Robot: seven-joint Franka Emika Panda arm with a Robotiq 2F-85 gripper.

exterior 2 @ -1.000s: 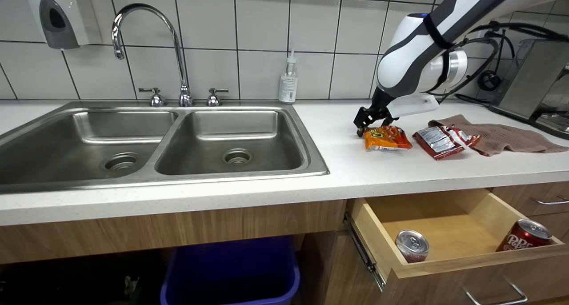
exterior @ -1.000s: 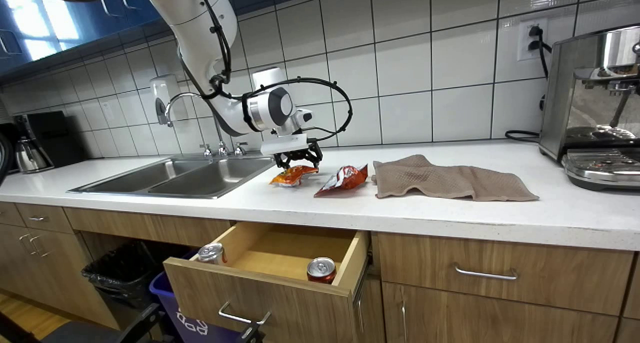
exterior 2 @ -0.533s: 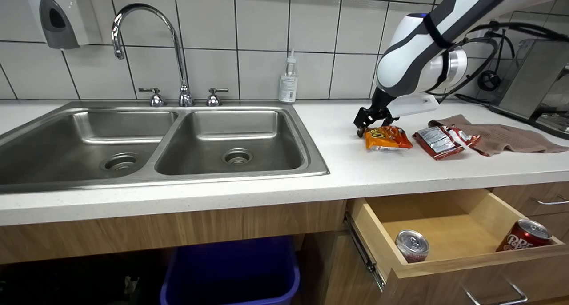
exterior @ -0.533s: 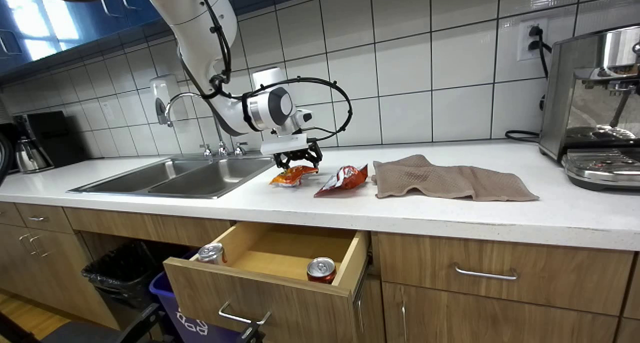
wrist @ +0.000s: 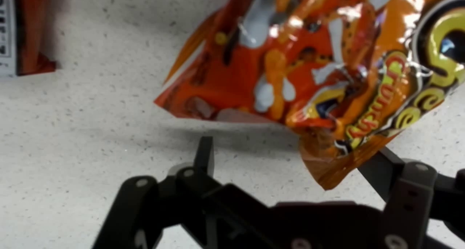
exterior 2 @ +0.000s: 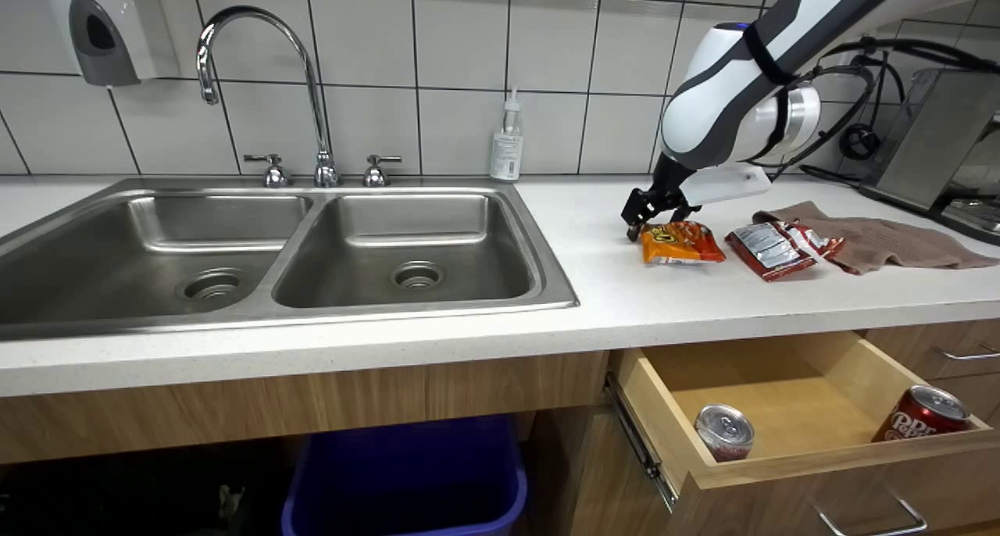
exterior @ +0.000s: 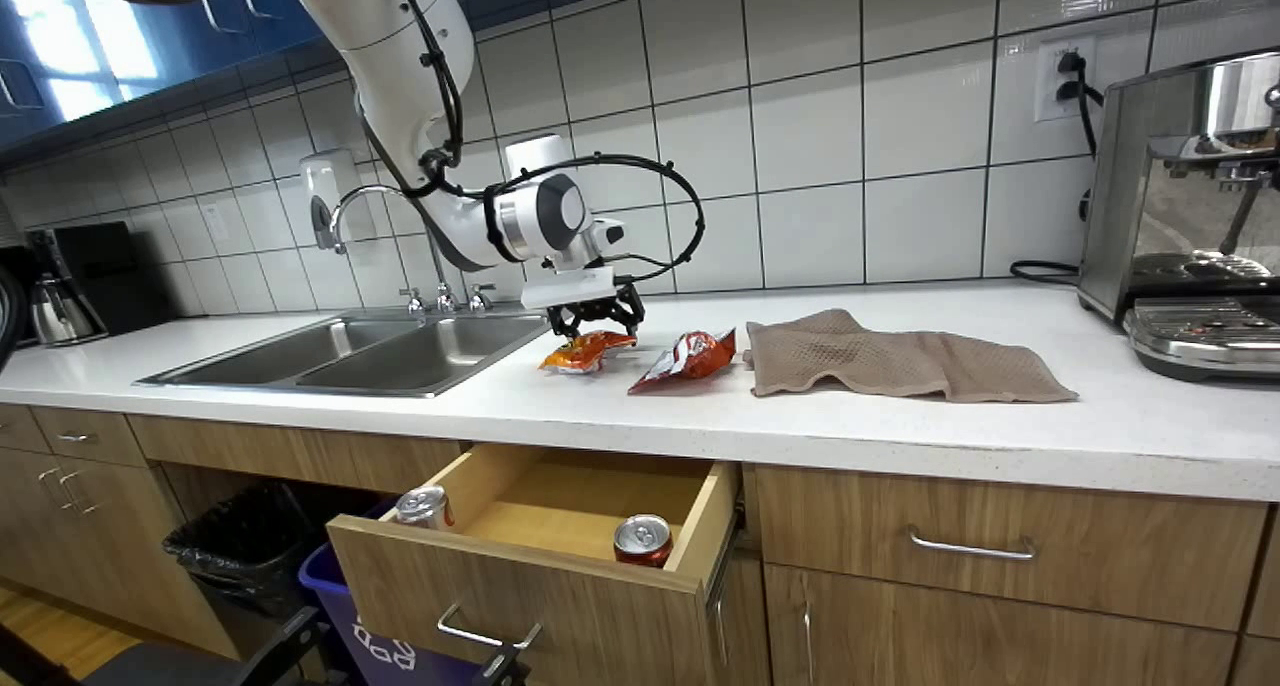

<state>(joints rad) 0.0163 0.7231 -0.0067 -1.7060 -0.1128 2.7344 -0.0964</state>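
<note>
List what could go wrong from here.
The claw stands open, a corner of the orange bag overlapping one of its fingers in the wrist view; closing might catch only that edge and slip. The red bag lies close by and might get nudged. Anything dropped over the open drawer could land against the red can.

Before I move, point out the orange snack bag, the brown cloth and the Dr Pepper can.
Orange snack bag [wrist: 308,74]: in the wrist view, on its printed face.
Brown cloth [exterior: 895,361]: in an exterior view, on its middle.
Dr Pepper can [exterior 2: 912,422]: in an exterior view, on its lettered side.
</note>
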